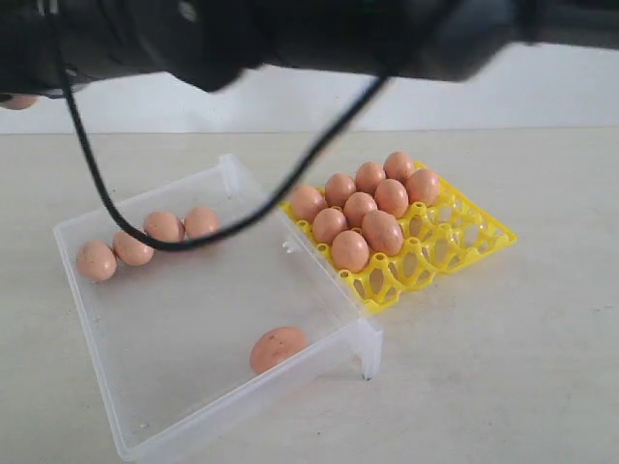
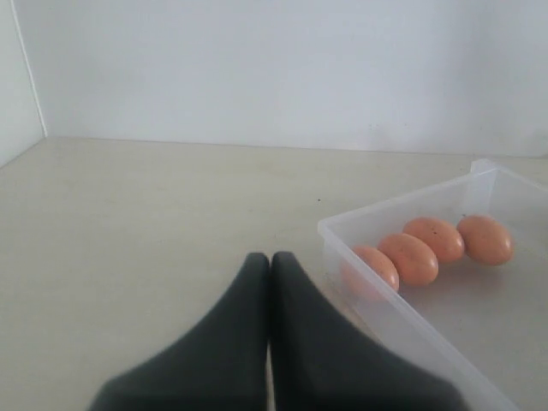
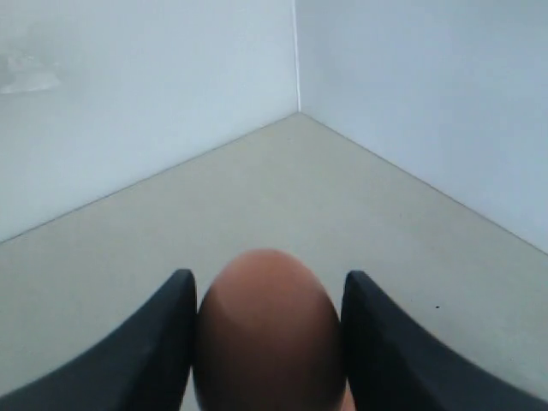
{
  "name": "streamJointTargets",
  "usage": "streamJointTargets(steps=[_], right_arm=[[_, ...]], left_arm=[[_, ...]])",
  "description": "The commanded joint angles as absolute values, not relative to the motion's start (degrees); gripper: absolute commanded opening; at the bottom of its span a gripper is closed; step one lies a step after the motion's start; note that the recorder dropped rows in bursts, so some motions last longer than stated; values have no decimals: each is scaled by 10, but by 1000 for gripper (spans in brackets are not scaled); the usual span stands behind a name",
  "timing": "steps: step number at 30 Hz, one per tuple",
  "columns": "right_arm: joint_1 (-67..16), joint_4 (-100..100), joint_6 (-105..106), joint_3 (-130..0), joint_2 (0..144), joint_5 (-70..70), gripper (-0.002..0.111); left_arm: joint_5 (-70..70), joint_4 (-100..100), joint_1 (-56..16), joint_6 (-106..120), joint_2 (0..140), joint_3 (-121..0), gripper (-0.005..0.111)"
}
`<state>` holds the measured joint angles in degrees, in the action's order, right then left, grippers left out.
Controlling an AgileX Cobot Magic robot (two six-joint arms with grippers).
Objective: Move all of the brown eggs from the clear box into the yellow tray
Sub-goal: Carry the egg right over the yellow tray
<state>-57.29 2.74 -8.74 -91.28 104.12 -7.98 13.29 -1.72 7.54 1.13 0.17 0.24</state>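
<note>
Left gripper (image 2: pixel 271 261): two dark fingers (image 2: pixel 227 351) pressed flat together along their length, nothing between them. Right gripper (image 3: pixel 270 278): dark fingers (image 3: pixel 150 351) set apart, one on each side of a brown egg (image 3: pixel 270 342) and clamped against it. Arm (image 1: pixel 290 34): dark and blurred, stretched across the top of the exterior view, with a black cable (image 1: pixel 174 246) hanging from it in a loop; it is the right arm.

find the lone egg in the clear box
Exterior view: the lone brown egg lies by the clear box's near wall, toward its right corner, apart from the four eggs along the far-left wall.
</note>
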Motion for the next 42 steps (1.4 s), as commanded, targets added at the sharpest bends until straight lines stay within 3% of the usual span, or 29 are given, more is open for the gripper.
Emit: streamJointTargets(steps=[1, 9, 13, 17, 22, 29, 33, 42], right_arm=[[-526, 44, -91, -737, 951, 4, 1], [-297, -23, -102, -542, 857, 52, 1], [-169, -27, -104, -524, 856, 86, 1], [-92, -27, -104, -524, 875, 101, 1], [-81, 25, -106, -524, 901, 100, 0], [-97, 422, -257, -517, 937, 124, 0], [-81, 699, -506, -518, 949, 305, 0], [-68, 605, -605, -533, 1000, 624, 0]], left_arm=[[133, -20, 74, 12, 0, 0, -4], [133, -20, 74, 12, 0, 0, -4], [133, -20, 74, 12, 0, 0, -4], [133, -20, 74, 12, 0, 0, -4], [133, -20, 74, 12, 0, 0, -4], [133, -20, 74, 12, 0, 0, -4], [133, -20, 74, 12, 0, 0, -4], [133, -20, 74, 12, 0, 0, -4]])
